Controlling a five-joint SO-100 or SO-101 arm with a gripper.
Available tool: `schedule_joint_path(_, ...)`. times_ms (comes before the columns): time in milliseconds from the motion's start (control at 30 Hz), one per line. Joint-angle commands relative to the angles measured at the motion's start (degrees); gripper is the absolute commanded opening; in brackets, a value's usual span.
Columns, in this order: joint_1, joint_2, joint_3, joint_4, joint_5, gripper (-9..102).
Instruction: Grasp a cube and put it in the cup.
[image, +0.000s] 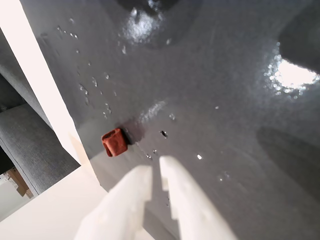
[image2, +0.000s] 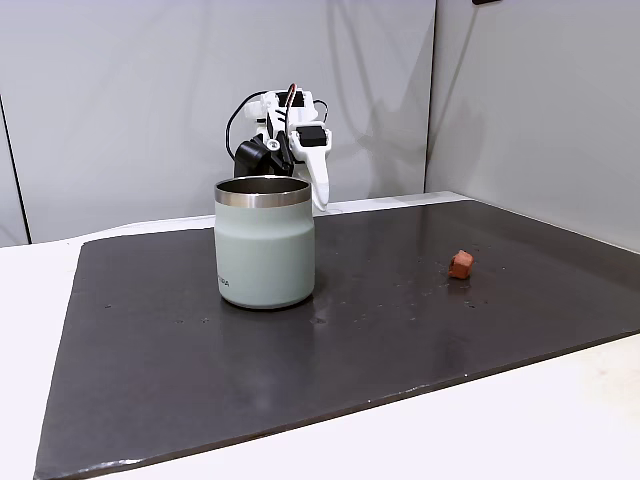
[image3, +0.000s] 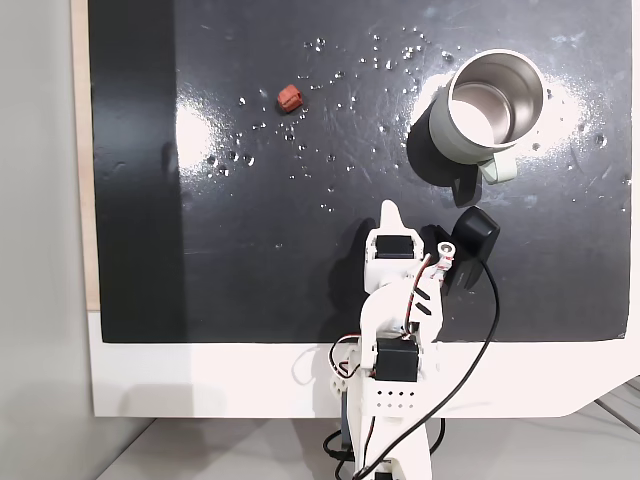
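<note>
Red-orange, the cube lies well apart from the cup, so the gripper, fingers nearly pressed together and empty, must reach it.

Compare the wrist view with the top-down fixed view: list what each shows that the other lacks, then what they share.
Wrist view alone: the two white fingers close up, nearly together, and a grey fabric surface beyond the mat's edge. Top-down fixed view alone: the cup, empty with steel inside, plus the arm with its black cable. Both: the cube lying free on the dark mat, ahead of the claw, untouched.
</note>
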Motion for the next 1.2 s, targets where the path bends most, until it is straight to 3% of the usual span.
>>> schedule_joint_path(0,0.26,0.88,-0.44,-0.18,0.35,0)
schedule_joint_path(267,-1.41,0.88,-1.76,0.79,-1.58,0)
schedule_joint_path(467,-5.54,-0.79,-12.92,5.80,-1.85,0)
schedule_joint_path(1167,-13.36,-51.77,-64.25,16.52,-2.90,0)
